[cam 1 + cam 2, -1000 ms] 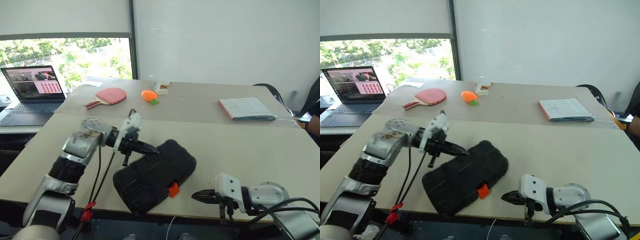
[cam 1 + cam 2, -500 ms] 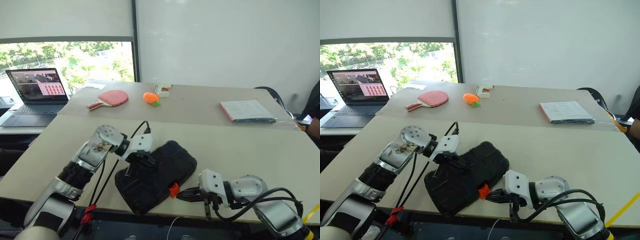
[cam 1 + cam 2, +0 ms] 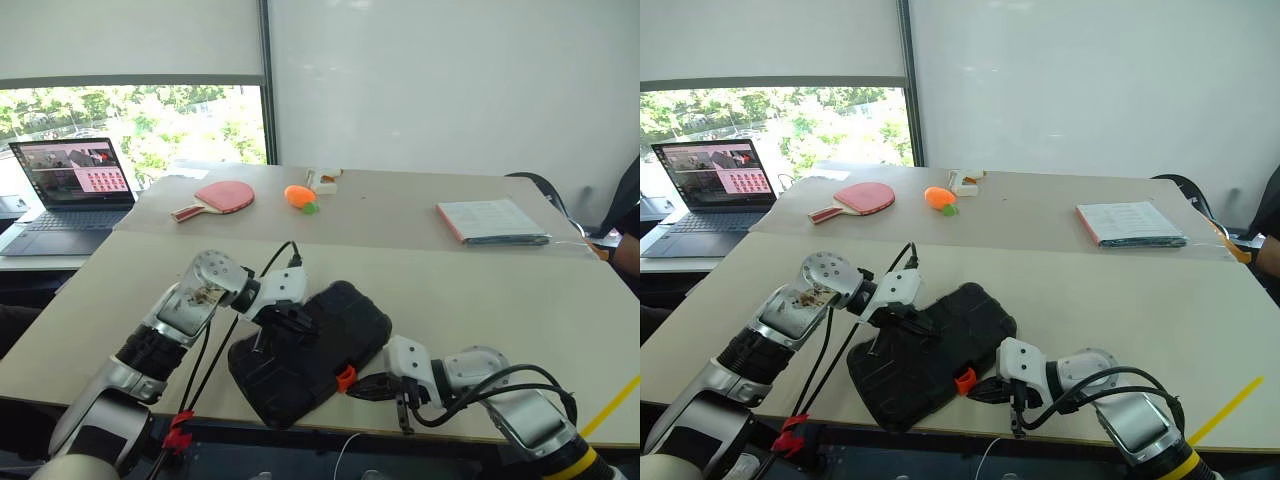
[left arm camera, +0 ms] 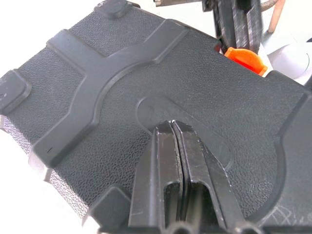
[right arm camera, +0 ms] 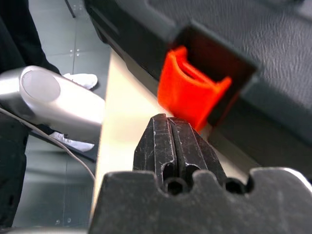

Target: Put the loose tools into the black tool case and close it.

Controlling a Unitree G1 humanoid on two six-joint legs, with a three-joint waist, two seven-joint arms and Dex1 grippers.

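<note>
Grippers both closed and empty: left gripper (image 3: 300,322) presses the shut case (image 3: 310,350), right gripper (image 3: 368,388) at its unfastened latch (image 3: 345,379).

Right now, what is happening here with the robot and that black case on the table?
The robot is closing the black tool case, which lies shut near the front edge of the table. Its left claw, shut, rests on the ribbed lid. Its right claw, also shut, sits right at the orange latch, which looks not yet pressed flat. The pictures cannot settle whether it touches.
</note>
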